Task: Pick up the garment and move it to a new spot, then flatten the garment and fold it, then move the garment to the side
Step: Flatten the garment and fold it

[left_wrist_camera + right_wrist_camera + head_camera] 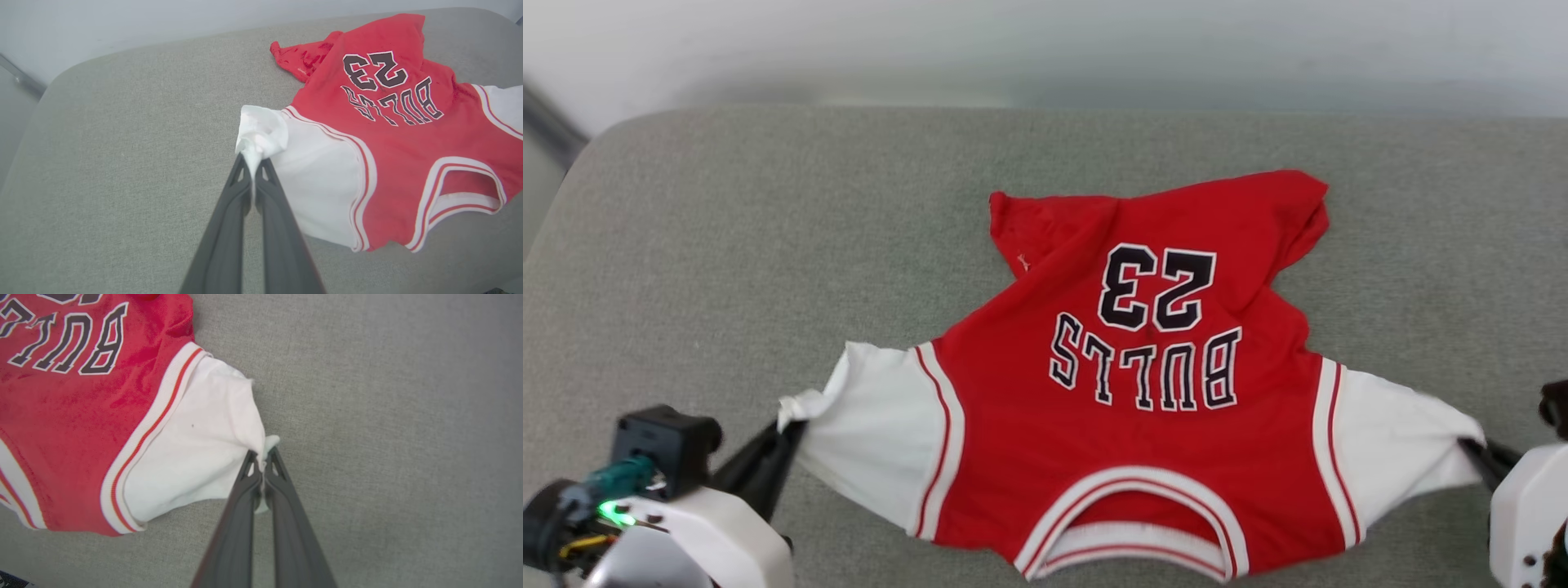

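Garment (1013,441): red jersey, white sleeves, striped trim, black "BULLS 23" (upside down in the head view), spread on a grey cushion (727,245), collar at 6 o'clock, rumpled hem at 12. Left gripper (791,429), 8 o'clock, pinches one cuff. Right gripper (1468,446), 4 o'clock, is clamped on the other.

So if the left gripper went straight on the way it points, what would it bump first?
The shirt's white sleeve; the left gripper is shut on its bunched end. Beyond that, probably just grey cushion, though depth is hard to judge.
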